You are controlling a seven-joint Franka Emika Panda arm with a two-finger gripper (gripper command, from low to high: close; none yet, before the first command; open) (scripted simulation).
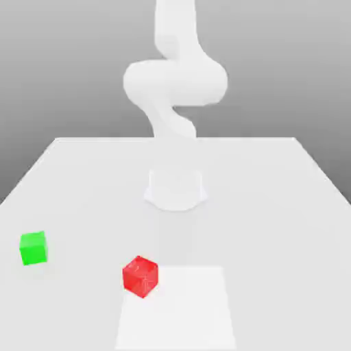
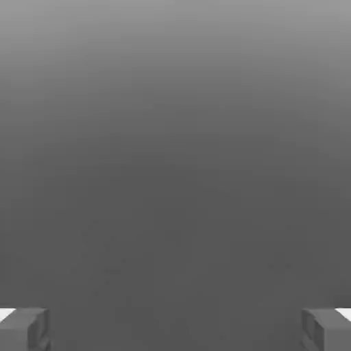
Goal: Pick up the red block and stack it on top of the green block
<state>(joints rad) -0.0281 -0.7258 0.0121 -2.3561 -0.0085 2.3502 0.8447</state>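
Red block (image 1: 140, 276) sits on the table (image 1: 274, 206), well apart from the green block (image 1: 33, 248), not yet picked up, and the gripper (image 2: 175, 329) is spread wide, holding nothing.

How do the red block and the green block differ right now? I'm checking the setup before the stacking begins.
Colour: the red block is red and the green block is green. Place: the green block lies far toward the exterior view's left, while the red block lies nearer the middle and closer to the camera. Pose: the red block is turned corner-on to the camera, while the green block sits nearly square to it. Both are small cubes resting apart on the white table, neither one held.
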